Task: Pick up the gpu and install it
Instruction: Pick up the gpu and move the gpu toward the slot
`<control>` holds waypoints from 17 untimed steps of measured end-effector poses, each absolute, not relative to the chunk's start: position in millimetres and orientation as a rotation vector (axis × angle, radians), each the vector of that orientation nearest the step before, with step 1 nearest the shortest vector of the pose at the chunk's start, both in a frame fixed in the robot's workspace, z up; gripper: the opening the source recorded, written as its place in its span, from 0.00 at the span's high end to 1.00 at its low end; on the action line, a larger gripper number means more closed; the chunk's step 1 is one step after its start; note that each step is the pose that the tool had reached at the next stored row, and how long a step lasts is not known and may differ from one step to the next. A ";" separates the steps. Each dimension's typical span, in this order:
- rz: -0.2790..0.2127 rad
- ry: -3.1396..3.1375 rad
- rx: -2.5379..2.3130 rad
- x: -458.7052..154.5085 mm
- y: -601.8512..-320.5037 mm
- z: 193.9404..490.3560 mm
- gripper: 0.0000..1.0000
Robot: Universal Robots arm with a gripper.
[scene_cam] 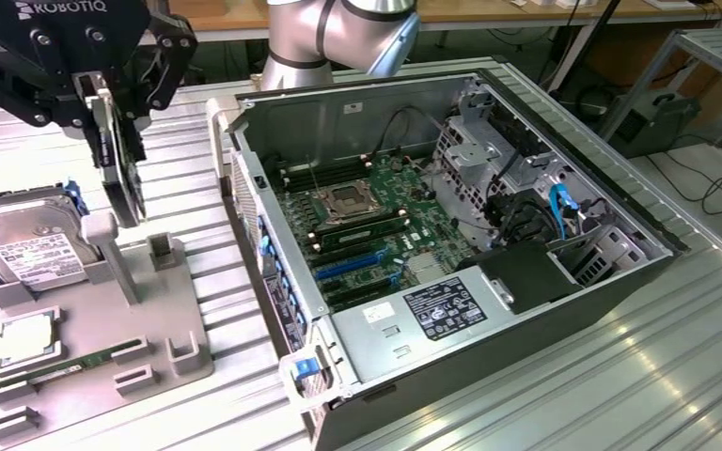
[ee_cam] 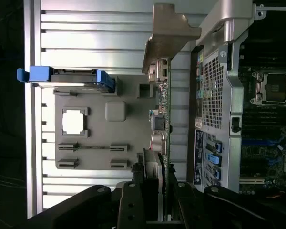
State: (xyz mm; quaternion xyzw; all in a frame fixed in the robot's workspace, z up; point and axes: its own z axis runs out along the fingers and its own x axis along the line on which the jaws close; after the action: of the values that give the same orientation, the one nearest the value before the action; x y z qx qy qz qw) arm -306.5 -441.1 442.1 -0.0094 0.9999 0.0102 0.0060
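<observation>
Two-fingered, clamps the gpu (scene_cam: 120,183) edge-on between the fingers (ee_cam: 129,205), holds it over the grey tray (scene_cam: 161,329) beneath them, open computer case (scene_cam: 487,376) alongside.

Table (scene_cam: 612,395) – shiny ribbed metal; tray (scene_cam: 148,310) – matt plast.

green gpu (ee_cam: 168,121), black pincer (scene_cam: 108,108), grey tray (scene_cam: 148,352)
</observation>
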 end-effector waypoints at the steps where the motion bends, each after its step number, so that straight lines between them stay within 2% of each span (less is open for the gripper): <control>1: 0.032 3.129 -0.029 -306.4 -441.1 444.0 0.72; 9: 0.030 3.074 -0.030 -254.6 -441.1 444.1 0.72; 17: 0.030 3.071 -0.030 -250.6 -441.1 444.1 0.72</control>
State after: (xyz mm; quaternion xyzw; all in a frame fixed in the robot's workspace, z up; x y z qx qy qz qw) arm -250.6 -441.1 444.1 -0.0097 0.9993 0.0098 0.0349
